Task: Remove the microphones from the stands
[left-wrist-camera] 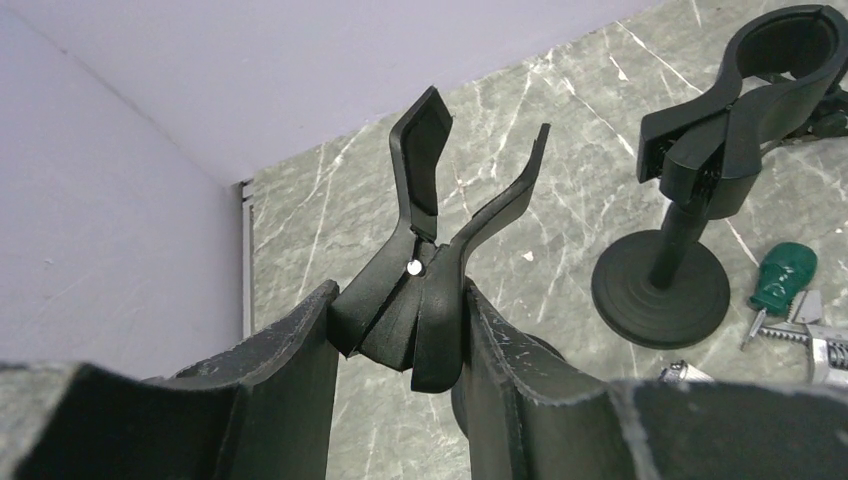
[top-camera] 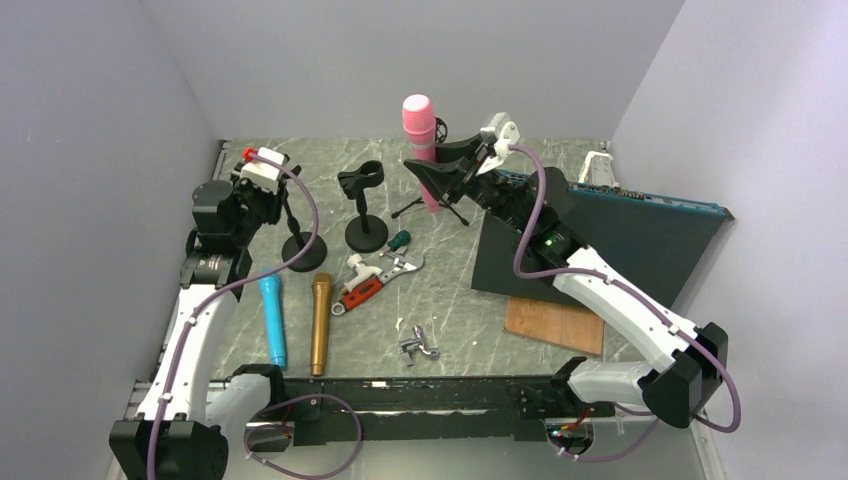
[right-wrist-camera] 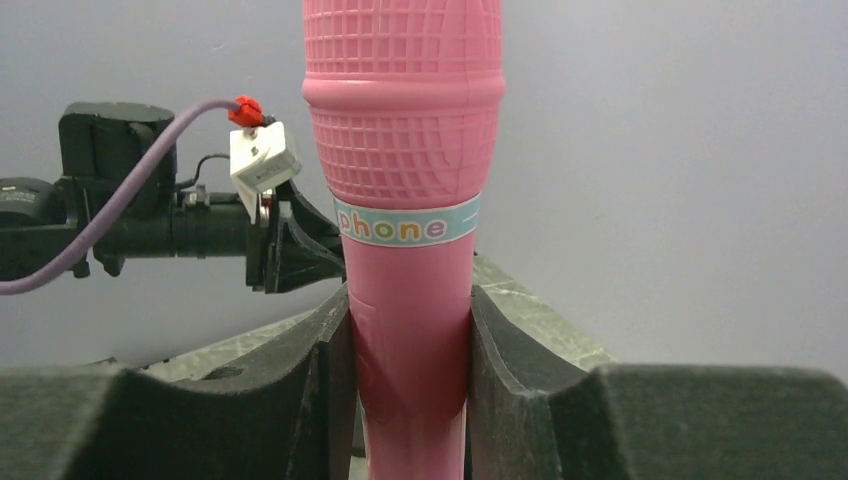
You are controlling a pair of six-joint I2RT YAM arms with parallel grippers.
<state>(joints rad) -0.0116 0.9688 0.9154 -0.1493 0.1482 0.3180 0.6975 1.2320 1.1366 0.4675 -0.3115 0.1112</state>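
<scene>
A pink microphone (top-camera: 418, 125) is held upright in the air at the back centre, in front of a small black tripod stand (top-camera: 437, 208). My right gripper (top-camera: 436, 166) is shut on its handle, both pads pressed against the pink body (right-wrist-camera: 408, 330) below the "phone" band. No stand holds the microphone. At the left, my left gripper (top-camera: 264, 198) is shut on the handles of a black spring clip (left-wrist-camera: 425, 290) on top of a round-based stand (top-camera: 303, 250). The clip's jaws are spread apart with nothing in them.
A second round-based clip stand (top-camera: 365, 230) stands mid-table. A blue microphone (top-camera: 272, 320) and a gold microphone (top-camera: 320, 322) lie near the front left. A green screwdriver (top-camera: 399, 240), a red-handled wrench (top-camera: 360, 290) and a metal fitting (top-camera: 420, 343) lie in the middle. A dark box (top-camera: 600, 235) and a wooden board (top-camera: 555, 325) are at the right.
</scene>
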